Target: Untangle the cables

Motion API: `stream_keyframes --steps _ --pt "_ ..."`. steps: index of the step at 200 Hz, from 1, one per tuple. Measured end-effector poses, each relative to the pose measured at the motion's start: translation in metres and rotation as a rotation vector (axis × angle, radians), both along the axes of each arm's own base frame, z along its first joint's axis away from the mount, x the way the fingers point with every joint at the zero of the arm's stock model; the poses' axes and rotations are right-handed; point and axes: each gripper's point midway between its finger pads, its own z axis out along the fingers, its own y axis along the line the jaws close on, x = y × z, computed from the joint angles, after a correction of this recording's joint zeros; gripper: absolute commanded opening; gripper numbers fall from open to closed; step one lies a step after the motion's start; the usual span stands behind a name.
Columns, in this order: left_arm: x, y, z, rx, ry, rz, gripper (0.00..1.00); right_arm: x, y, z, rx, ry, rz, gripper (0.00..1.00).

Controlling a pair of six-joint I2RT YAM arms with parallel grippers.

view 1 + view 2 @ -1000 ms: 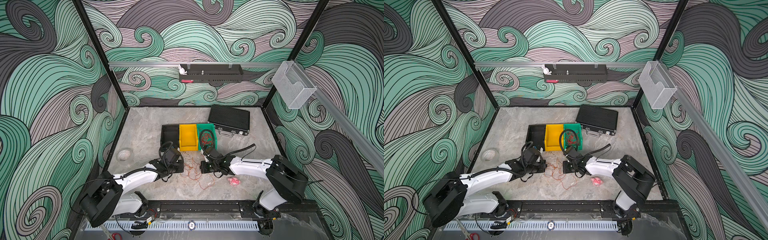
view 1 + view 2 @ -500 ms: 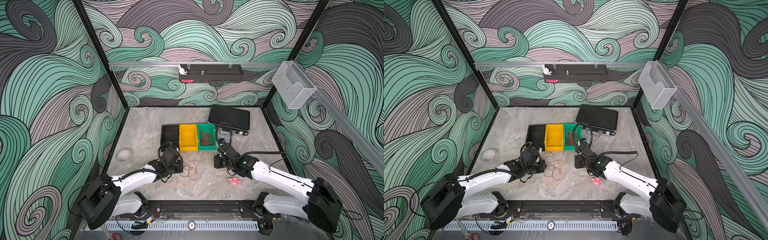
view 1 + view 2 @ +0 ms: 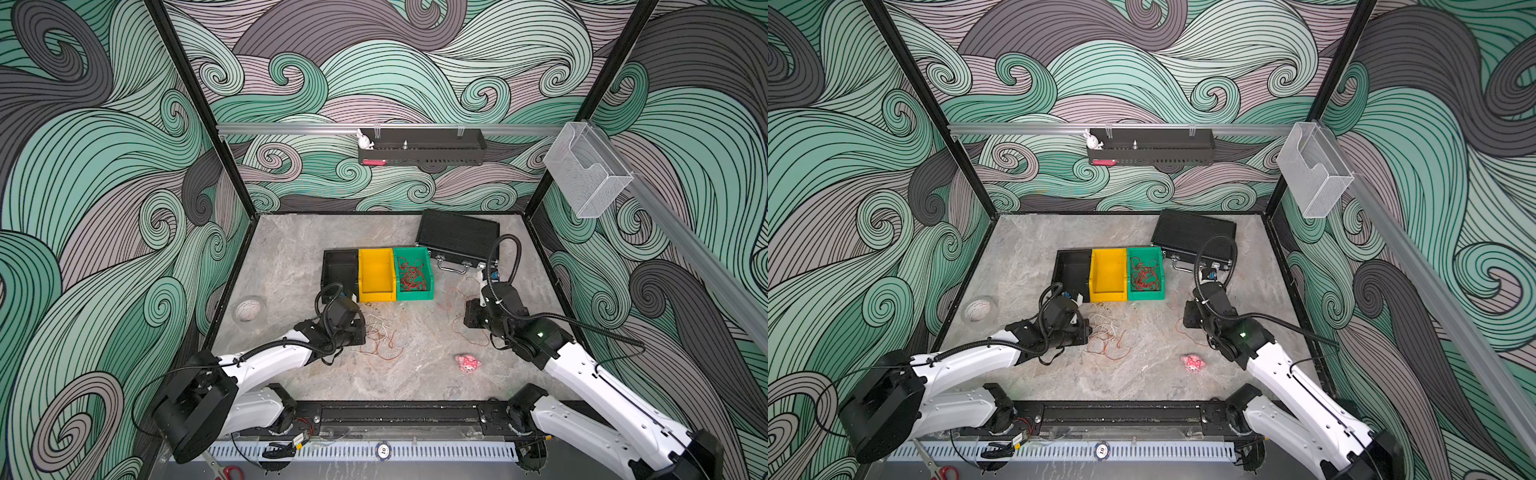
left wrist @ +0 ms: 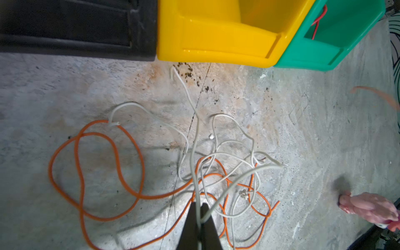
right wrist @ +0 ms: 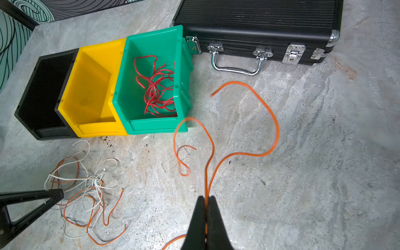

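A tangle of white and orange cables [image 3: 380, 338] [image 3: 1106, 338] lies on the table in front of the bins. My left gripper [image 4: 198, 207] [image 3: 362, 334] is at the tangle's left edge, shut on a white cable [image 4: 198, 125] that rises from the heap. To the right, clear of the tangle, my right gripper [image 5: 206, 199] [image 3: 466, 321] is shut on a separate orange cable [image 5: 249, 154], whose loops hang out ahead of the jaws. A bunch of red cables [image 5: 158, 91] [image 3: 411, 278] lies in the green bin [image 3: 415, 295].
The yellow bin [image 3: 376, 291] and black bin [image 3: 338, 266] stand left of the green one. A black case [image 3: 457, 235] lies behind them on the right. A pink plush toy [image 3: 467, 363] lies front right and a tape roll [image 3: 249, 308] at the left wall.
My right arm has swung from the middle out to the right, drawing an orange cable away from the tangle. My left gripper has stayed at the tangle, still shut.
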Motion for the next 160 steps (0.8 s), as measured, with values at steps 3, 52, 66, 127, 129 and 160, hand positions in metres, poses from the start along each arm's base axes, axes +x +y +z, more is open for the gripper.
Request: stream_keyframes --steps 3,52,66,127,129,160 --pt "0.0 0.0 0.0 0.0 0.0 0.0 0.0 -0.001 0.001 0.0 0.003 0.002 0.008 0.0" --pt "0.0 0.0 0.0 -0.006 0.005 -0.003 0.09 -0.008 0.026 -0.004 0.072 0.061 0.123 0.0" --pt "-0.001 -0.001 0.0 -0.008 0.007 -0.008 0.17 -0.01 0.033 -0.003 0.101 0.068 0.152 0.0" --pt "-0.006 -0.003 -0.001 -0.008 0.028 -0.034 0.59 -0.009 0.062 -0.004 0.202 0.107 0.235 0.0" --pt "-0.006 -0.003 -0.001 -0.008 0.028 -0.035 0.6 -0.009 0.063 -0.004 0.205 0.108 0.238 0.0" --pt "-0.007 -0.002 0.003 -0.005 0.028 -0.034 0.61 -0.005 0.082 0.002 0.242 0.115 0.277 0.0"
